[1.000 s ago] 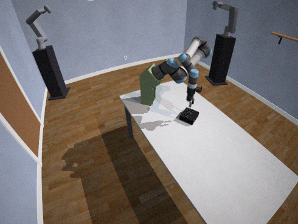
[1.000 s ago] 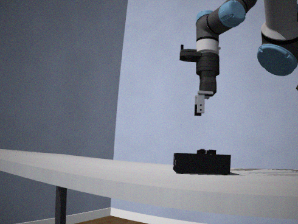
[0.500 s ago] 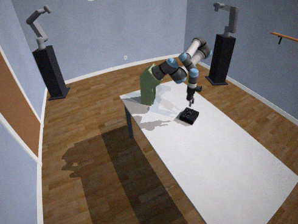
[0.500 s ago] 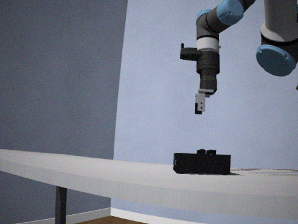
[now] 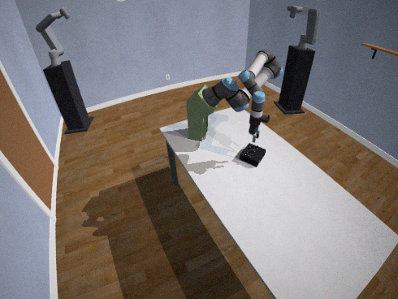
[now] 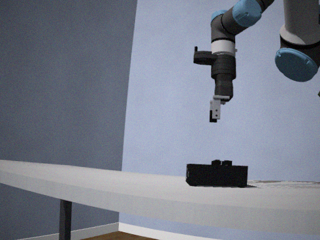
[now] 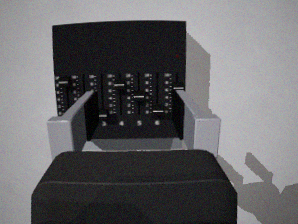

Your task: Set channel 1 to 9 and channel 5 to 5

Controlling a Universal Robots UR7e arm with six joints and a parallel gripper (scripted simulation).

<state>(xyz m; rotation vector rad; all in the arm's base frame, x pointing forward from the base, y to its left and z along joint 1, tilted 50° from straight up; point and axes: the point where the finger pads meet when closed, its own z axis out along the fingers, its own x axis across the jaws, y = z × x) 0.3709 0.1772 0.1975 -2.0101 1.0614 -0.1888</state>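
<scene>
While spread and empty, gripper (image 6: 213, 120) hangs well above lighting desk (image 6: 217, 175), on table (image 6: 130, 192)

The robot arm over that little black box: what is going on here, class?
A single robot arm holds its hand in the air above a small black lighting desk, which stands on the white table. The hand is open and holds nothing; a clear gap separates it from the desk. In the wrist view the two fingers frame the row of faders, whose caps stand at differing heights. No fader is being touched at this moment.
</scene>
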